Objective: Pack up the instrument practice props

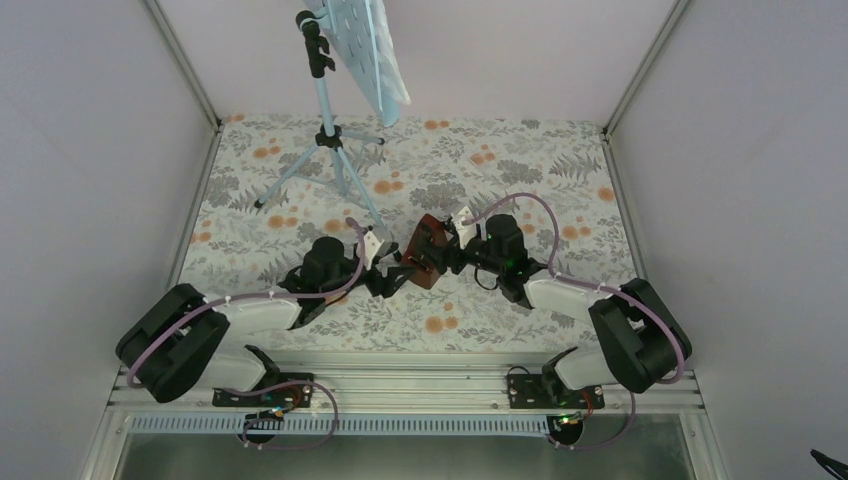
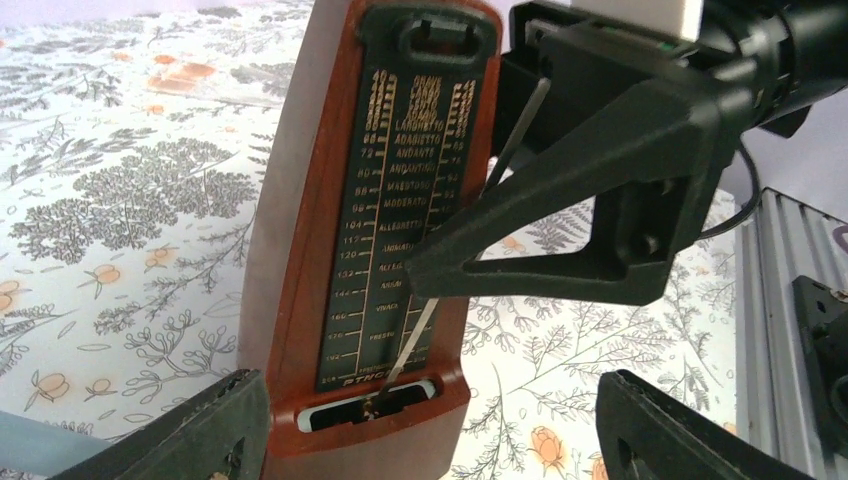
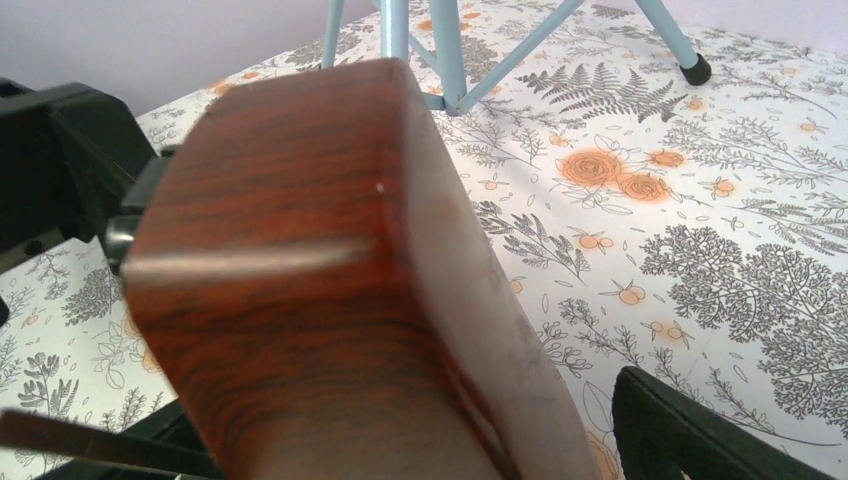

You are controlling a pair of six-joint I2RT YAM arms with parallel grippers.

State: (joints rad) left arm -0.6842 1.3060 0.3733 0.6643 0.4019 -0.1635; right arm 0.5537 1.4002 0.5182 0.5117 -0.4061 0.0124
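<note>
The brown wooden metronome point(image 1: 428, 252) sits mid-table between both grippers. In the left wrist view its front point(image 2: 385, 200) shows the dark tempo scale and the thin pendulum rod. My left gripper point(image 2: 430, 405) is open, its left finger point(image 2: 190, 435) close by the metronome's base and its right finger point(image 2: 680, 435) well clear. My right gripper point(image 3: 400, 425) reaches in from the other side, open, with the wooden body point(image 3: 320, 290) between its jaws and a gap to its right finger point(image 3: 700, 430). The light-blue music stand point(image 1: 325, 140) stands at the back left with its dotted plate point(image 1: 360, 45) up high.
The stand's tripod legs point(image 3: 450, 60) spread over the flowered tablecloth point(image 1: 560, 180) just behind the metronome. Pale walls close in the left, right and back sides. A metal rail point(image 1: 400, 385) with both arm bases runs along the near edge.
</note>
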